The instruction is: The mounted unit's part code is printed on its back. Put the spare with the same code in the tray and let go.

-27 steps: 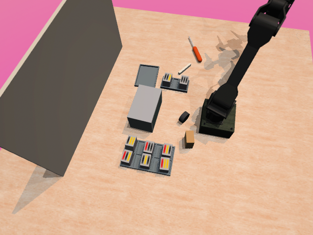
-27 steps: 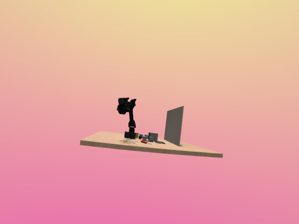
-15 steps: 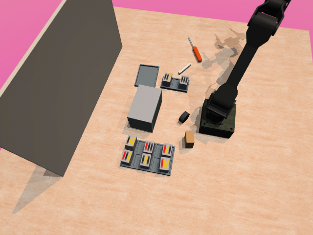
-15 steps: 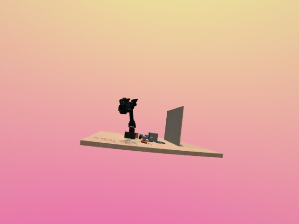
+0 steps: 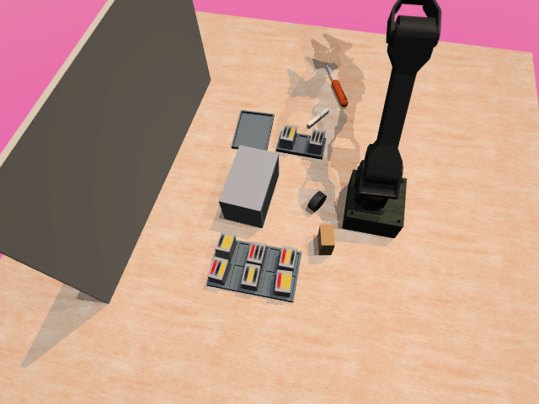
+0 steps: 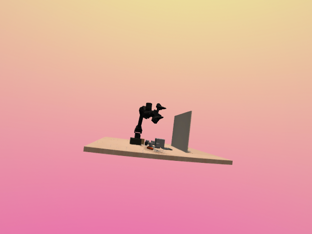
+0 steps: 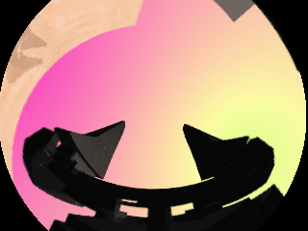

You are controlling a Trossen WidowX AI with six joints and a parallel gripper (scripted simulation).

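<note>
The grey mounted unit [image 5: 248,184] [image 6: 159,142] stands in the middle of the table; its back is not in view. In front of it a dark rack [image 5: 266,254] holds several spares with red, yellow and black stripes, such as a red-and-yellow spare [image 5: 217,269] and a yellow spare [image 5: 284,281]. The empty grey tray [image 5: 253,129] lies behind the unit. My gripper [image 7: 154,125] [image 6: 161,112] is open and empty, raised high above the table and pointing at the sky. In the top view only the arm [image 5: 402,99] shows.
A tall dark panel [image 5: 99,130] [image 6: 181,130] stands left of the unit. A small rack [image 5: 301,146] with two more units lies beside the tray. An orange screwdriver [image 5: 338,92], a white stick [image 5: 317,119], a black puck [image 5: 317,201] and a brown block [image 5: 326,238] lie near the arm's base [image 5: 375,210].
</note>
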